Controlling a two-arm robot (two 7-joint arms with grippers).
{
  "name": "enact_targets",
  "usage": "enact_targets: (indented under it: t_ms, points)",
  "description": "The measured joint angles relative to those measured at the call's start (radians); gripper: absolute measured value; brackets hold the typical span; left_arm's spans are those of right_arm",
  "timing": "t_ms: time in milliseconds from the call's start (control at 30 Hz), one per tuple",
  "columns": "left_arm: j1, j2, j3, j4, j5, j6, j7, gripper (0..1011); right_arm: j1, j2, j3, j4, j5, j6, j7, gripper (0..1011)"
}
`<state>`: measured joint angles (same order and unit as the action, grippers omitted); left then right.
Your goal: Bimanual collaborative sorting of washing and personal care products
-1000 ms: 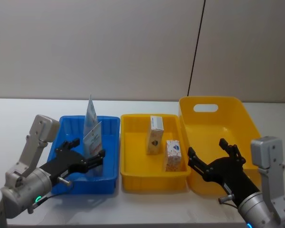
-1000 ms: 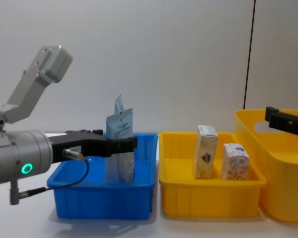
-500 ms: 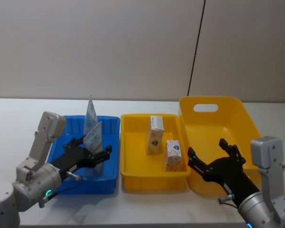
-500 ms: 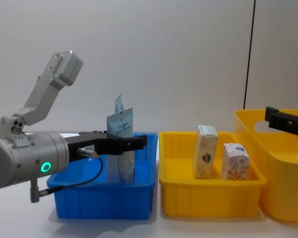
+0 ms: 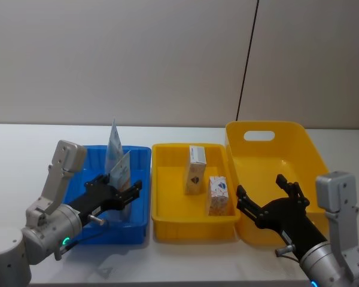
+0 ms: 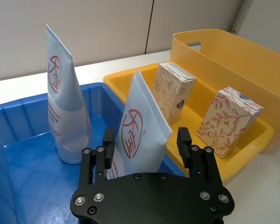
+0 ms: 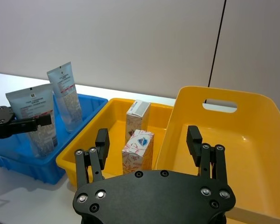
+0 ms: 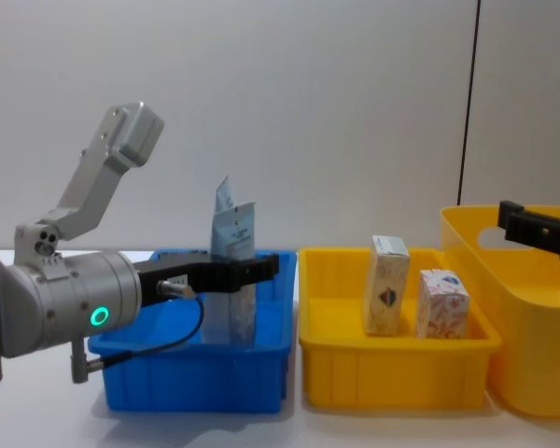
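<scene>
Plainly, nearer pale-blue tube (image 6: 141, 128) carries a red emblem

Non-task items on the work surface, head view.
Reference item: the yellow tray (image 5: 194, 232), at the centre of a white table (image 5: 24, 149). The blue tray (image 5: 139, 149) sits at 9 o'clock from it, rim just beside rim. The yellow basket (image 5: 314, 156) sits at 3 o'clock from the reference, its side wall close against the yellow tray and taller than both trays. An oval handle cut-out (image 5: 258, 136) pierces the basket's far wall, at 12 o'clock on the basket. A plain light wall (image 5: 137, 60) stands beyond the table at 12 o'clock. A thin dark vertical line (image 5: 246, 72) runs down the wall and ends at 11 o'clock from the basket.
</scene>
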<state>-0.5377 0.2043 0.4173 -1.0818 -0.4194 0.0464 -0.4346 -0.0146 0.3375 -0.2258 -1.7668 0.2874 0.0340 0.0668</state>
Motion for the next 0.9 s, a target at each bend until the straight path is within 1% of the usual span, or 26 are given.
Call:
enact_targets:
  t_ms: [33, 100, 133, 200, 267, 333, 467, 500, 633, 900]
  points:
    - [-0.001, -0.001, 0.0, 0.002, 0.0, 0.0, 0.0, 775, 0.0, 0.0, 0.0, 0.0, 0.0, 0.0, 0.0, 1003]
    - [-0.002, -0.002, 0.0, 0.004, 0.0, -0.001, -0.001, 734, 0.0, 0.0, 0.0, 0.0, 0.0, 0.0, 0.0, 1003]
    - [-0.003, -0.004, 0.0, 0.007, -0.001, -0.002, -0.001, 677, 0.0, 0.0, 0.0, 0.0, 0.0, 0.0, 0.0, 1003]
    - [-0.004, -0.005, -0.001, 0.008, -0.001, -0.002, -0.002, 646, 0.0, 0.0, 0.0, 0.0, 0.0, 0.0, 0.0, 1003]
    - [-0.005, -0.006, -0.001, 0.011, -0.001, -0.003, -0.003, 559, 0.0, 0.0, 0.0, 0.0, 0.0, 0.0, 0.0, 1003]
    - [-0.006, -0.007, -0.001, 0.013, -0.001, -0.003, -0.003, 515, 0.0, 0.0, 0.0, 0.0, 0.0, 0.0, 0.0, 1003]
    - [-0.007, -0.009, -0.001, 0.015, -0.002, -0.004, -0.004, 392, 0.0, 0.0, 0.0, 0.0, 0.0, 0.0, 0.0, 1003]
    - [-0.008, -0.009, -0.002, 0.017, -0.002, -0.004, -0.004, 339, 0.0, 0.0, 0.0, 0.0, 0.0, 0.0, 0.0, 1003]
    - [-0.008, -0.011, -0.002, 0.019, -0.002, -0.004, -0.005, 295, 0.0, 0.0, 0.0, 0.0, 0.0, 0.0, 0.0, 1003]
    - [-0.009, -0.012, -0.001, 0.021, -0.002, -0.005, -0.006, 257, 0.0, 0.0, 0.0, 0.0, 0.0, 0.0, 0.0, 1003]
